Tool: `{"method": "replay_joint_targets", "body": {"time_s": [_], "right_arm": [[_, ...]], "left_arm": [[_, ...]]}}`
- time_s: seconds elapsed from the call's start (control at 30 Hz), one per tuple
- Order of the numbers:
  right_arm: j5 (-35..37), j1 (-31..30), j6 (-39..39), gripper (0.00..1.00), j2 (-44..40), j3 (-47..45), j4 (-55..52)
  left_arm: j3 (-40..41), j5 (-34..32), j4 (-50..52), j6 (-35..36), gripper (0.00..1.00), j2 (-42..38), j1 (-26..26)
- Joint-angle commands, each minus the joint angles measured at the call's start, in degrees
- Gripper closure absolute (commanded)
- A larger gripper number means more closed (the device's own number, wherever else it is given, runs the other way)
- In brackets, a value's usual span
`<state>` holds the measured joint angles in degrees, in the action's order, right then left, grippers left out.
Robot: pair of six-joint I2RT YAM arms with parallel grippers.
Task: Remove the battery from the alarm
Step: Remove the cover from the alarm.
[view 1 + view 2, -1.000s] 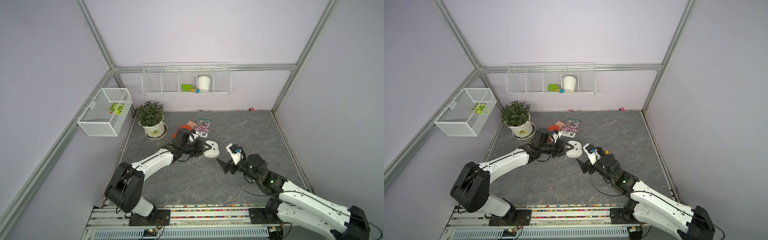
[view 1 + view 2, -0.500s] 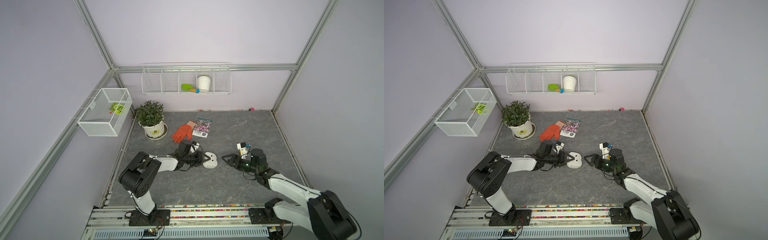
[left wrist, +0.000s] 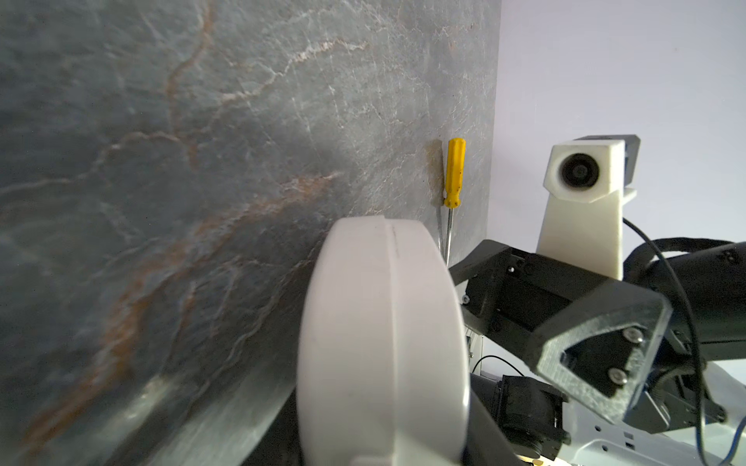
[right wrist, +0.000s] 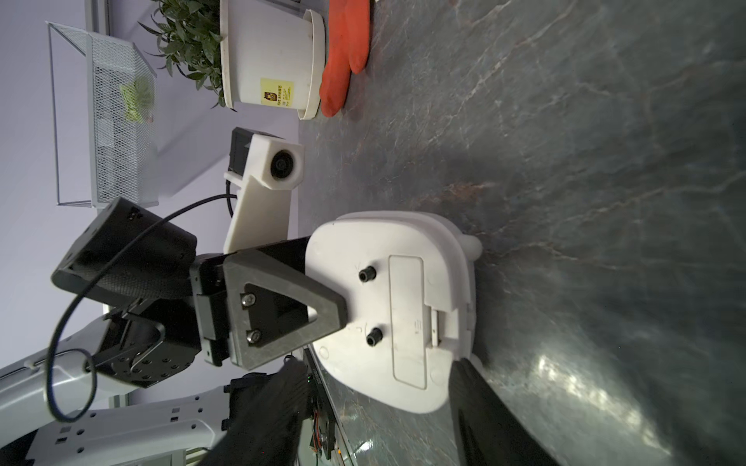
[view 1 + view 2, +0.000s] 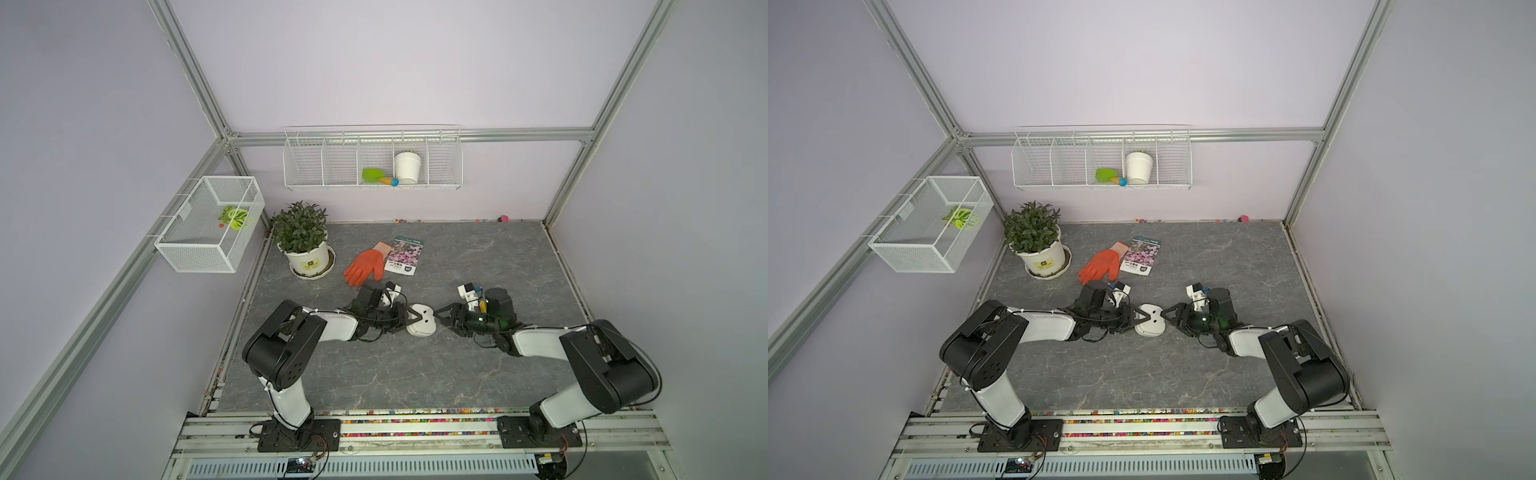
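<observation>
1. The alarm (image 5: pixel 424 330), a small white rounded clock, stands on its edge on the grey table (image 5: pixel 415 386). It is clamped between the fingers of the left gripper (image 5: pixel 417 321), with 1 finger (image 4: pixel 282 274) pressed flat on its plain back.
2. The battery is not visible. The rectangular cover (image 4: pixel 407 318) on the alarm's back faces the right gripper and sits in place over the slot, beside 2 small black knobs (image 4: pixel 367 274).
3. The right gripper (image 5: pixel 439 322) points at the alarm from the side opposite the left gripper, its tips just short of the alarm in both top views. Its jaws stand apart and clasp nothing. In the right wrist view its 2 dark fingers (image 4: pixel 274 411) frame the alarm's near end.
4. Judged step: the cover has to come off first, so lifting out the battery has not begun. The next move calls for a right fingertip placed on the cover's latch end, a small target, with the left gripper bracing the alarm.
5. Hard to tell: whether the right fingers touch the alarm. The left gripper's other finger and the clock's dial are hidden on the far side.
6. A yellow-handled screwdriver (image 3: pixel 454 173) lies flat on the table behind the right gripper, beside its wrist. The arm mostly covers it in both top views.
</observation>
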<state>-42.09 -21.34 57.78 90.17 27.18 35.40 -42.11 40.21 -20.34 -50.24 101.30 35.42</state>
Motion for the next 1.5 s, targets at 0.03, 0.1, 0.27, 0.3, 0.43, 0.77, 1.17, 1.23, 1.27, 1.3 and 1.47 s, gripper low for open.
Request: {"method": "replay_joint_targets", "body": {"time_s": [0.03, 0.1, 0.27, 0.3, 0.43, 0.77, 1.17, 1.23, 1.27, 1.3, 1.47], "right_arm": [[-1.22, 0.17, -1.27, 0.44, 3.2, 1.82, 2.37], [-1.37, 0.16, -1.08, 0.45, 4.05, 2.11, 2.97], [-2.03, 0.16, -0.39, 0.5, 5.66, 1.79, 4.95], [-2.12, 0.14, -0.14, 0.51, 5.91, 1.74, 5.47], [-2.84, 0.06, 0.73, 0.54, 7.26, 1.74, 7.66], [-4.23, -1.04, 4.79, 0.56, 11.6, 1.82, 15.28], [-3.51, -2.12, 4.22, 0.59, 8.9, 3.08, 11.54], [-3.4, -2.45, 4.35, 0.59, 8.89, 3.19, 11.45], [-3.29, -2.55, 4.4, 0.59, 8.88, 3.27, 11.46], [-3.34, -2.68, 4.45, 0.59, 8.81, 3.3, 11.47], [-2.75, -3.0, 3.99, 0.59, 7.29, 3.25, 9.94]], "left_arm": [[-0.7, -1.76, 1.97, 1.71, 0.67, 2.09, 0.11], [-0.68, -1.95, 1.95, 1.66, 0.67, 2.16, 0.11], [-0.75, -2.06, 2.06, 1.63, 0.67, 2.15, 0.09], [-0.78, -2.15, 2.17, 1.68, 0.67, 2.16, 0.09], [-0.78, -2.29, 2.39, 1.63, 0.67, 2.2, 0.09], [-0.61, -2.76, 3.02, 2.01, 0.67, 1.98, 0.09], [-0.43, -2.81, 2.58, 1.82, 0.67, 2.07, 0.09], [-0.45, -2.84, 2.66, 1.88, 0.67, 2.05, 0.09], [-0.35, -2.92, 2.67, 1.89, 0.67, 1.98, 0.09], [-0.34, -3.02, 2.67, 1.88, 0.66, 1.99, 0.09], [-0.26, -3.25, 2.92, 1.84, 0.67, 1.89, 0.09]]}}
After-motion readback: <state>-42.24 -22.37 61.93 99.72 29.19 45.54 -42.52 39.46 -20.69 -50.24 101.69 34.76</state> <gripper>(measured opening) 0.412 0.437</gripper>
